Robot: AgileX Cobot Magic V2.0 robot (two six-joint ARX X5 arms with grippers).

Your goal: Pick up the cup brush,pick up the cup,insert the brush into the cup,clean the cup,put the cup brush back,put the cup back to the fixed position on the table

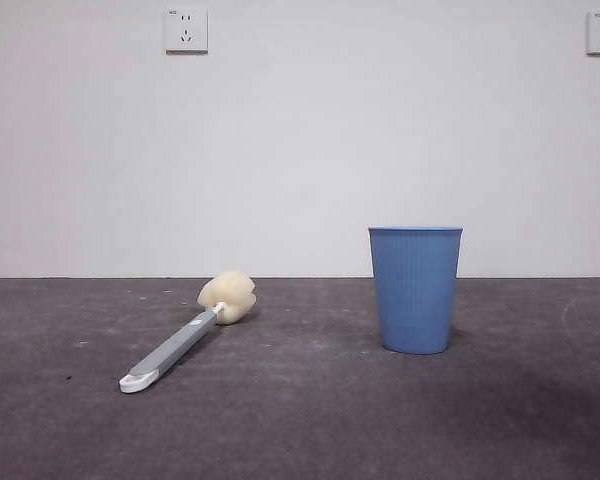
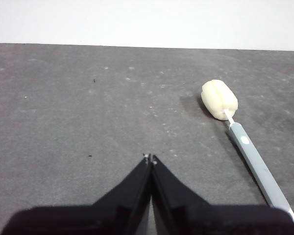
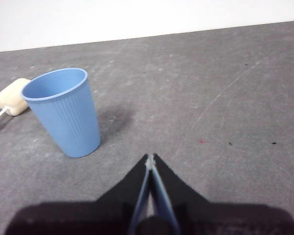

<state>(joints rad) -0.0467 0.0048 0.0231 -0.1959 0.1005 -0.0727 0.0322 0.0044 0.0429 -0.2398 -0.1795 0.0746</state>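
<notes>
On table point(image 1: 300, 420): cup point(image 1: 415, 289), cup brush point(image 1: 185, 335).

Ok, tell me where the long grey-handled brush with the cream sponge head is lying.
The grey-handled cup brush lies flat on the dark grey table, left of the upright light blue ribbed cup in the front view, apart from it, sponge head toward the wall.
</notes>
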